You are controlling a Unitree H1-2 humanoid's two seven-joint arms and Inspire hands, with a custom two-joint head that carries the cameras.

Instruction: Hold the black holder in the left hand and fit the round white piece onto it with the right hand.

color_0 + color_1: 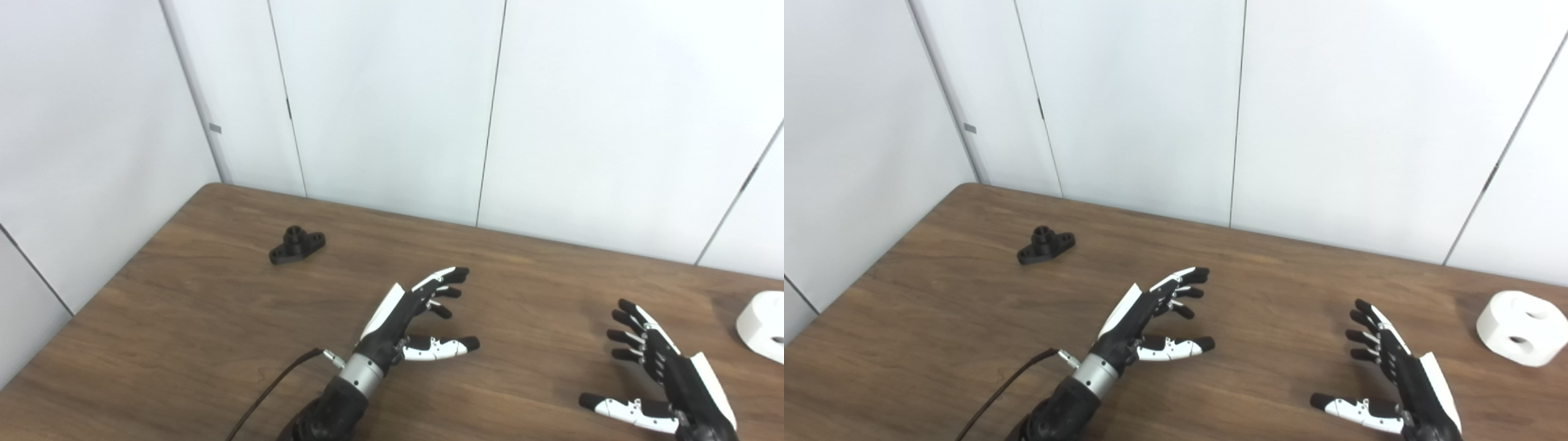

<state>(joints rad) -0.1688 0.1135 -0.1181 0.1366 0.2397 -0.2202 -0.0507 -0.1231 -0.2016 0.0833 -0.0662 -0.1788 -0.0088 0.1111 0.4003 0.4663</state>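
The black holder (297,244) lies flat on the wooden table (233,331) at the far left, a short post rising from its base; it also shows in the right eye view (1045,244). The round white piece (1521,327) with holes in it sits at the far right; in the left eye view (762,326) the picture's edge cuts it. My left hand (416,318) is open and empty over the middle of the table, well to the right of the holder. My right hand (1390,380) is open and empty at the lower right, left of the white piece.
White wall panels (392,104) stand close behind the table's far edge and along its left side. A dark cable (275,386) runs from my left wrist to the bottom of the picture.
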